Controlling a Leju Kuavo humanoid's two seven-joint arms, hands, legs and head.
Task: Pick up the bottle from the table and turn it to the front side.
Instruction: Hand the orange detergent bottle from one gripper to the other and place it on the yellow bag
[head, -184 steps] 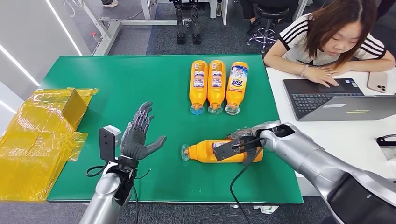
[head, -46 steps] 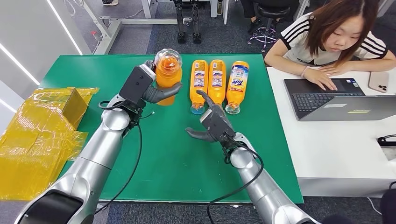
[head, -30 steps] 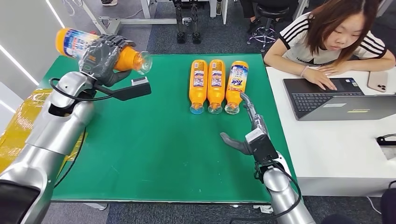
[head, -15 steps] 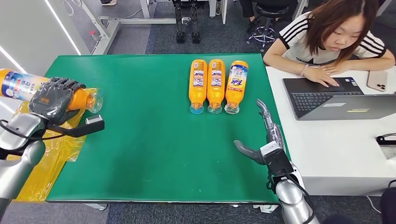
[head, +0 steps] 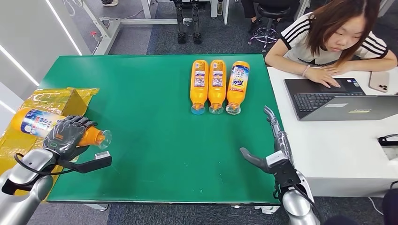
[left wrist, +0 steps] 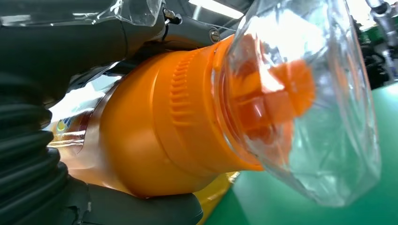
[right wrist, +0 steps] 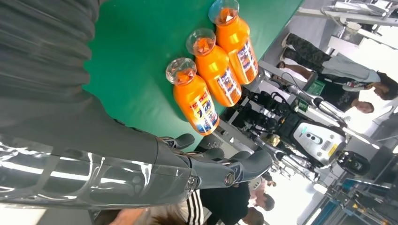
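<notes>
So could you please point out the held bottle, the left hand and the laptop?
held bottle [head: 33, 123]: head view, on its label.
left hand [head: 65, 137]: head view, back of the hand.
laptop [head: 324, 99]: head view, on its keyboard.

The table [head: 155, 140] was covered in plain green. The held bottle [head: 35, 123] was orange with a clear cap and a white-and-blue label. Three bottles [head: 218, 86] near the far edge were orange too, with white, blue and red labels. Yellow wrapping [head: 28, 105] lay off the table's left edge. The left hand [head: 68, 136] was dark grey, the right hand [head: 274, 152] grey and silver.
</notes>
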